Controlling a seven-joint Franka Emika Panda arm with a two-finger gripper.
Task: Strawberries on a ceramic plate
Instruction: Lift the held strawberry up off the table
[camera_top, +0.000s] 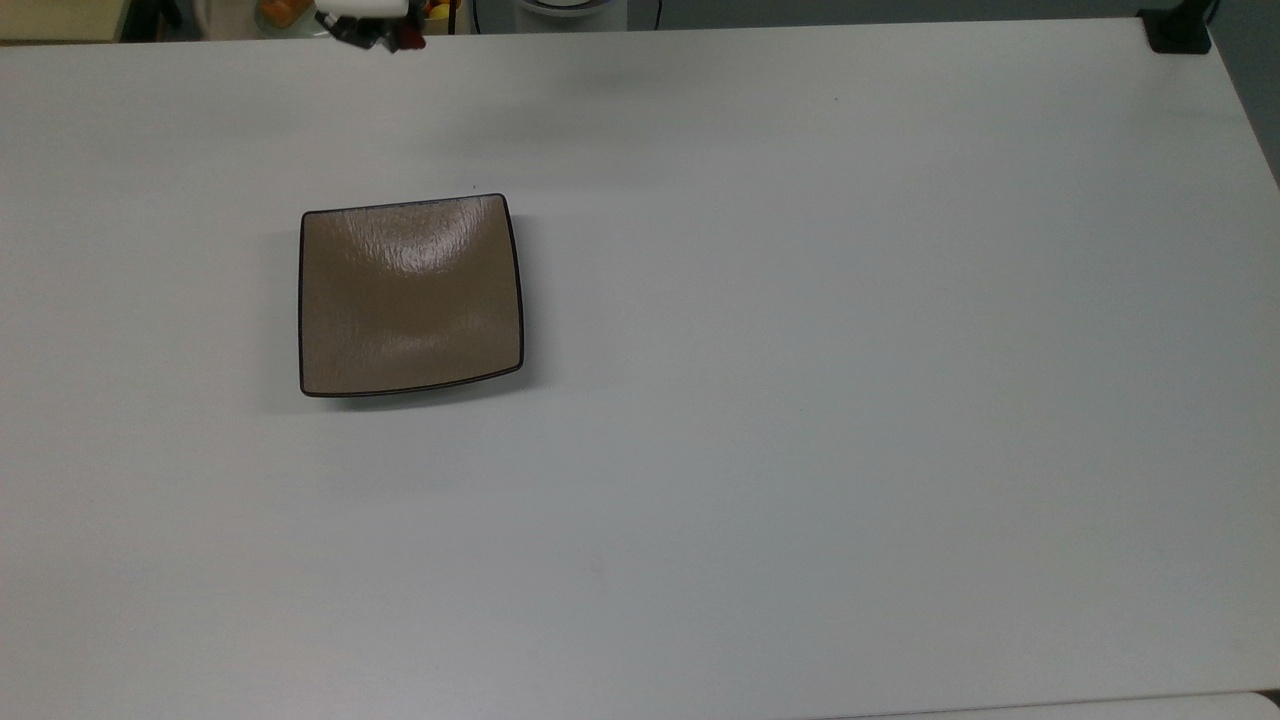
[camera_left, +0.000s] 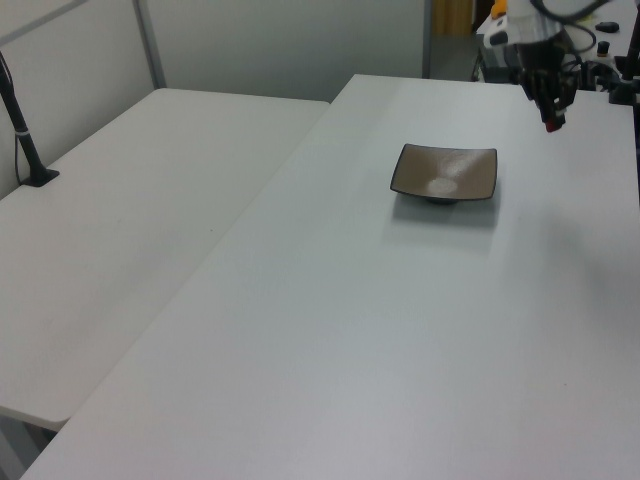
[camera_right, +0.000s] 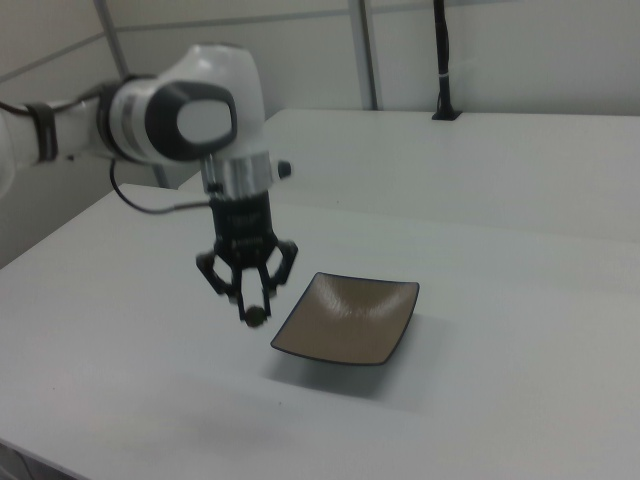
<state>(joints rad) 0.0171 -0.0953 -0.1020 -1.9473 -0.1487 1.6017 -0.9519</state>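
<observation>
The ceramic plate (camera_top: 410, 295) (camera_left: 445, 172) (camera_right: 348, 317) is square, glossy tan-brown with a thin dark rim, and lies bare on the white table. My gripper (camera_top: 385, 35) (camera_left: 551, 118) (camera_right: 255, 312) hangs in the air well above the table, shut on a small red strawberry (camera_top: 409, 41) (camera_left: 551, 126) (camera_right: 256, 316). It hovers beyond the plate's far edge in the top view, to the plate's right in the left view and to its left in the right view. The strawberry does not touch the plate.
A black mount (camera_top: 1178, 30) stands at the table's far right corner in the top view. A second white table (camera_left: 120, 230) with a black post (camera_left: 25, 140) adjoins on the left view's left. Clutter with orange food (camera_top: 282, 10) sits past the table's far edge.
</observation>
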